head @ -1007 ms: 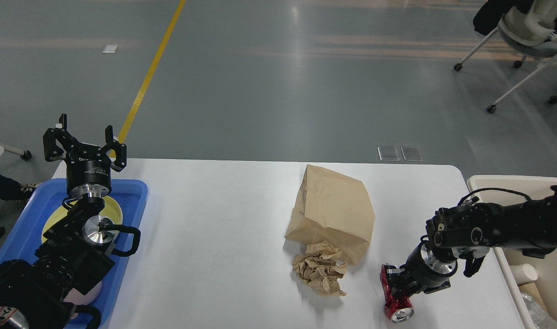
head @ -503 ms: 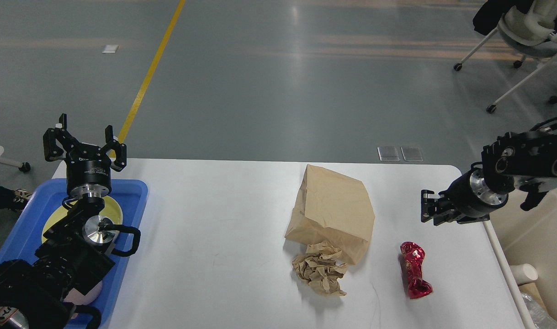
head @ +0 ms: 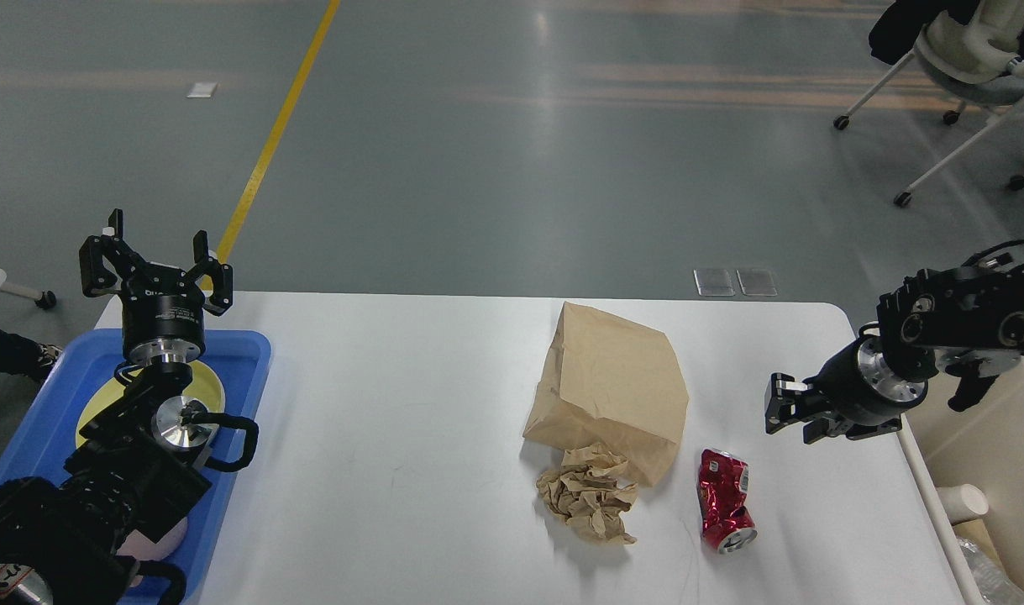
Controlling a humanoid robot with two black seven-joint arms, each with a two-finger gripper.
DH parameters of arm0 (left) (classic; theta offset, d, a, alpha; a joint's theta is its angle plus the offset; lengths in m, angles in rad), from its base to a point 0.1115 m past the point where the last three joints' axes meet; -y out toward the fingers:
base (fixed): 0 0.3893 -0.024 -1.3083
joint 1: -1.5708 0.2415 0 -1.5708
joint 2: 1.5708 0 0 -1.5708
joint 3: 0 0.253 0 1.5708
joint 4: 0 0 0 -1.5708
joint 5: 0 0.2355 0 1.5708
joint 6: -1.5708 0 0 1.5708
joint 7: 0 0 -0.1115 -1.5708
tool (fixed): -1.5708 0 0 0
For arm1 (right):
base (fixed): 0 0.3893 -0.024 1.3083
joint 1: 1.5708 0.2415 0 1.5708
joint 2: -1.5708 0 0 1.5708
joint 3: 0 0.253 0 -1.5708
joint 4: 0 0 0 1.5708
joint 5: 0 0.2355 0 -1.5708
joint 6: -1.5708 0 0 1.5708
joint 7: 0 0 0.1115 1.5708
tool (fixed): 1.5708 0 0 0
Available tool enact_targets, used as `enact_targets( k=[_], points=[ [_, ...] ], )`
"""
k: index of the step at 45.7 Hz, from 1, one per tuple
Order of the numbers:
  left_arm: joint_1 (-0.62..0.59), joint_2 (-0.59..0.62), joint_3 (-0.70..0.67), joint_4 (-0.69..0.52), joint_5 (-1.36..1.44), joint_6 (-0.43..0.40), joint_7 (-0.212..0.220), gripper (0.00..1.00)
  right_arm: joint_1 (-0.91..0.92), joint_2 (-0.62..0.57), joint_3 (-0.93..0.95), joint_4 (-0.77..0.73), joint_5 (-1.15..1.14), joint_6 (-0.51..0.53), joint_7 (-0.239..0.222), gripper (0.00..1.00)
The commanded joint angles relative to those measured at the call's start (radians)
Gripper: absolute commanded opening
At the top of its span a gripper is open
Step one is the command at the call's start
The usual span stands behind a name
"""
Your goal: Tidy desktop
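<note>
Bright, even overhead light leaves pale streaks of glare on the floor (head: 562,109) and soft short shadows on the white surface (head: 411,420), everything sharp.

This looks like a robotics lab or test hall, though little of it shows: a broad grey coated floor (head: 512,151) with a yellow lane line (head: 278,130), floor outlets (head: 735,282), and wheeled office chairs (head: 974,59).

The round yellow plate (head: 207,385) in the blue plastic tray (head: 251,361) is largely covered by the black left arm (head: 133,470) — the tray's near end leaves the frame. The cream plastic bin (head: 995,454) is cut off at right, its contents barely showing.
</note>
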Motion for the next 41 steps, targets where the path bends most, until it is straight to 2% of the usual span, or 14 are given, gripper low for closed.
enact_targets(
  k=[1,14,22,27,32,41],
  points=[
    [0.000,0.000,0.000,0.000,0.000,0.000,0.000,0.96,0.007,-0.002,0.001,0.000,0.006,-0.028,0.001,0.98],
    [0.000,0.000,0.000,0.000,0.000,0.000,0.000,0.96,0.145,-0.014,-0.037,0.005,0.008,0.047,0.003,1.00],
    [0.000,0.000,0.000,0.000,0.000,0.000,0.000,0.96,0.381,-0.017,-0.149,0.012,0.008,0.237,0.003,1.00],
    [0.000,0.000,0.000,0.000,0.000,0.000,0.000,0.96,0.469,-0.014,-0.166,0.012,0.008,0.363,0.003,1.00],
    [0.000,0.000,0.000,0.000,0.000,0.000,0.000,0.96,0.434,-0.007,-0.154,0.012,0.006,0.360,0.003,1.00],
    [0.000,0.000,0.000,0.000,0.000,-0.001,0.000,0.96,0.179,0.024,-0.078,0.000,0.008,0.281,0.003,1.00]
  ],
)
